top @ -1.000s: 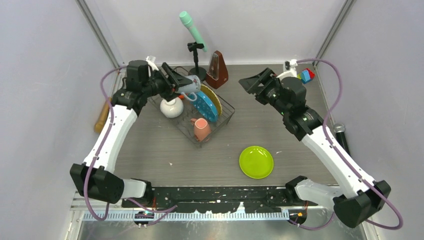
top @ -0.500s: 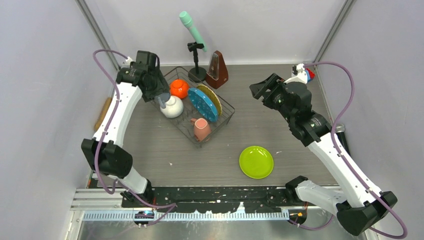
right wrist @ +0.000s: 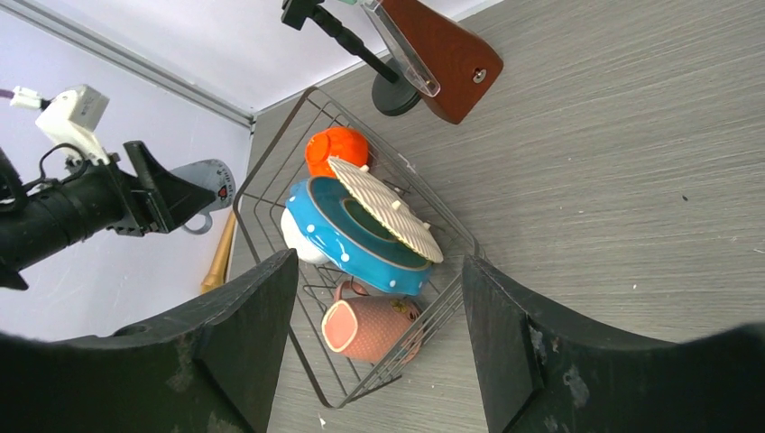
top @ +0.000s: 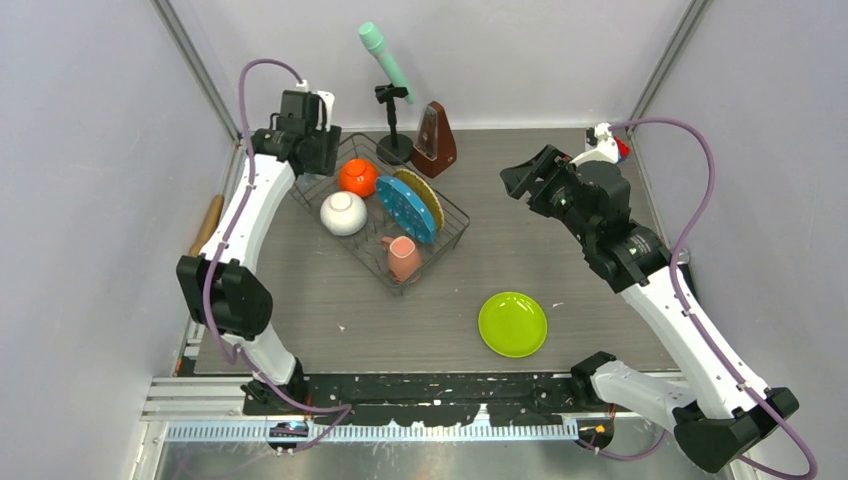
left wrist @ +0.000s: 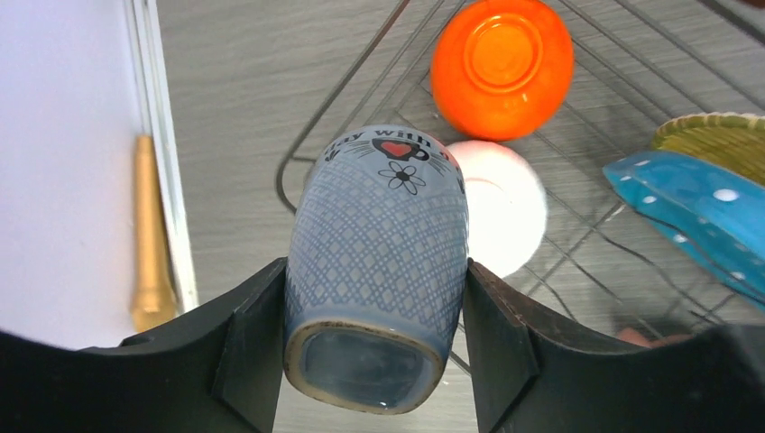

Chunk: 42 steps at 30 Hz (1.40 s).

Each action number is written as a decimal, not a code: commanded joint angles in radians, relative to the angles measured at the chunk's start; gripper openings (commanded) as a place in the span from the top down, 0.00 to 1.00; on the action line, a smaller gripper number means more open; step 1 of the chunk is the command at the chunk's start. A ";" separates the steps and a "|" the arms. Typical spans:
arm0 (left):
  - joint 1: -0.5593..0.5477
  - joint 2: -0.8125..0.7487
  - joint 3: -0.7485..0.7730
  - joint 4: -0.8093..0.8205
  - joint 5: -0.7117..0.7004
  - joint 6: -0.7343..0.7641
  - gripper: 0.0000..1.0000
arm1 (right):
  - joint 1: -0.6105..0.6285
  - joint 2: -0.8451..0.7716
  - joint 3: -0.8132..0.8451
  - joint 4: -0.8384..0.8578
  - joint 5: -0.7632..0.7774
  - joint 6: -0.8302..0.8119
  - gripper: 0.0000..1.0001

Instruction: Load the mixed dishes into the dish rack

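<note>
- Step in hand, as I judge it: racking the small grey lattice-printed mug. The left gripper clamps its rounded glazed sides above the left corner of the dark wire dish rack.
- The next move likely calls for lowering it onto bare wire beside the upturned glossy white bowl.
- The right gripper hangs wide open and empty.
- The flat lime-green plate lies on the table, outside the rack.
</note>
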State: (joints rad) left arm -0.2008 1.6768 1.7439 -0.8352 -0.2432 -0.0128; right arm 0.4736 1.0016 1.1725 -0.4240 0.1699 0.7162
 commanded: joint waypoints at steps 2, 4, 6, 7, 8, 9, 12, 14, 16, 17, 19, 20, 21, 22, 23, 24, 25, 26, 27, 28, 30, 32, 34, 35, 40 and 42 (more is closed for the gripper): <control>0.009 0.106 0.092 0.081 0.037 0.236 1.00 | -0.001 -0.008 0.047 0.001 -0.003 -0.021 0.28; 0.012 0.141 0.097 0.089 0.092 0.287 1.00 | -0.001 -0.009 0.046 0.000 -0.003 -0.018 0.28; 0.013 0.167 0.087 0.115 0.105 0.313 1.00 | -0.001 -0.006 0.046 -0.001 -0.002 -0.013 0.28; 0.014 0.178 0.086 0.123 0.104 0.325 1.00 | -0.001 -0.005 0.047 -0.003 -0.002 -0.014 0.28; 0.014 0.189 0.086 0.125 0.102 0.333 1.00 | -0.001 -0.001 0.048 -0.003 -0.002 -0.014 0.28; 0.016 0.201 0.086 0.126 0.101 0.339 1.00 | -0.001 -0.001 0.049 -0.008 -0.003 -0.014 0.28; 0.018 0.229 0.068 0.147 0.077 0.344 1.00 | -0.001 0.005 0.048 -0.018 -0.006 -0.010 0.28; 0.018 0.241 0.042 0.172 0.059 0.344 1.00 | -0.001 0.001 0.036 -0.025 -0.007 -0.004 0.28; 0.021 0.251 0.014 0.203 0.020 0.341 1.00 | -0.001 -0.009 0.022 -0.032 -0.003 -0.002 0.28; 0.023 0.258 0.005 0.215 0.000 0.335 1.00 | -0.001 -0.014 0.011 -0.035 -0.001 -0.002 0.28; 0.029 0.276 -0.004 0.229 -0.029 0.319 1.00 | -0.001 -0.031 -0.002 -0.043 0.006 0.001 0.28; 0.033 0.287 -0.004 0.226 -0.030 0.312 1.00 | -0.001 -0.035 -0.006 -0.047 0.009 0.001 0.28; 0.034 0.300 0.000 0.220 -0.030 0.305 1.00 | -0.001 -0.040 -0.013 -0.049 0.012 0.001 0.28; 0.034 0.313 0.007 0.209 -0.026 0.299 1.00 | -0.001 -0.042 -0.018 -0.054 0.012 0.001 0.28; 0.034 0.322 0.014 0.194 -0.019 0.289 1.00 | -0.001 -0.046 -0.020 -0.056 0.014 0.002 0.28; 0.034 0.331 0.021 0.177 -0.007 0.276 1.00 | -0.001 -0.047 -0.023 -0.057 0.013 0.002 0.28; 0.034 0.334 0.024 0.164 0.010 0.261 1.00 | 0.000 -0.048 -0.024 -0.057 0.014 0.005 0.28; 0.034 0.332 0.023 0.155 0.038 0.248 1.00 | -0.001 -0.048 -0.024 -0.058 0.013 0.005 0.28; 0.033 0.327 0.022 0.143 0.072 0.236 1.00 | -0.001 -0.046 -0.023 -0.058 0.012 0.005 0.28; 0.032 0.322 0.018 0.135 0.106 0.222 1.00 | -0.002 -0.044 -0.021 -0.058 0.011 0.006 0.28; 0.032 0.307 0.011 0.123 0.184 0.191 1.00 | -0.001 -0.040 -0.017 -0.058 0.007 0.007 0.28; 0.029 0.300 0.001 0.125 0.197 0.181 1.00 | -0.001 -0.035 -0.015 -0.058 0.003 0.008 0.28; 0.029 0.296 -0.013 0.141 0.182 0.196 1.00 | -0.001 -0.036 -0.012 -0.058 0.002 0.008 0.28; 0.029 0.297 -0.020 0.152 0.162 0.204 1.00 | -0.001 -0.036 -0.012 -0.058 0.000 0.007 0.28; 0.029 0.341 -0.001 0.159 0.076 0.272 1.00 | -0.001 -0.045 -0.011 -0.061 -0.002 0.003 0.28; 0.029 0.369 0.025 0.138 0.041 0.278 0.99 | -0.001 -0.047 -0.008 -0.065 -0.002 0.001 0.28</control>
State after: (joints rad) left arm -0.1738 2.0262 1.7237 -0.7139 -0.1337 0.2256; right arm 0.4736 0.9730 1.1458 -0.5030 0.1665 0.7139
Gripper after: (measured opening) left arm 0.630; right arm 0.722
